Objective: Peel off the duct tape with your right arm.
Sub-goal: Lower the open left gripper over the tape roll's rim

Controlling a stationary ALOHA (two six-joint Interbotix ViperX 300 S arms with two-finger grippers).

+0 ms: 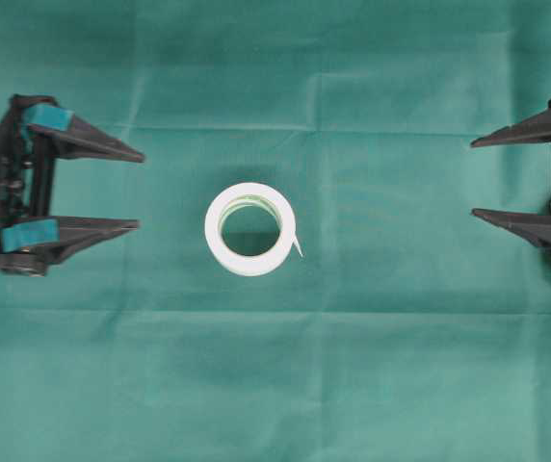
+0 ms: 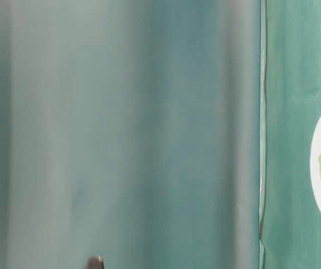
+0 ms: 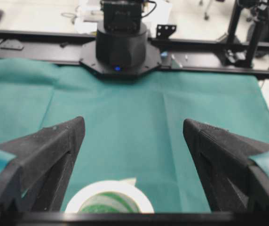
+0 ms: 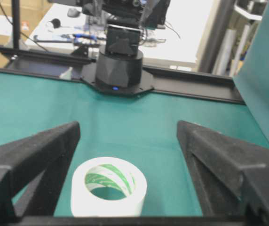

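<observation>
The duct tape (image 1: 250, 229) lies flat on its side on the green cloth (image 1: 401, 366), ring hole upward, between the two grippers, nearer the left one, and well apart from both. From the right wrist view it sits low and to the left in the gap between the jaws, nearer the left finger than the right; from the left wrist view it lies low in the gap, just ahead of the jaws. It looks like a light, stiff roll with a smooth outer wall that would slide on the cloth if pushed rather than stay put. A short loose strip end (image 1: 297, 247) sticks out from the roll's wall on the side facing the right gripper (image 1: 478, 178); thin and floppy, it is judged the place to pinch, while the roll itself likely needs steadying.

The right gripper, with plain black fingers, stands with its jaws spread wide and nothing between them. The left gripper (image 1: 139, 189), with teal patches, is likewise spread wide and empty.

No container appears in any view; the roll's ring holds nothing.
</observation>
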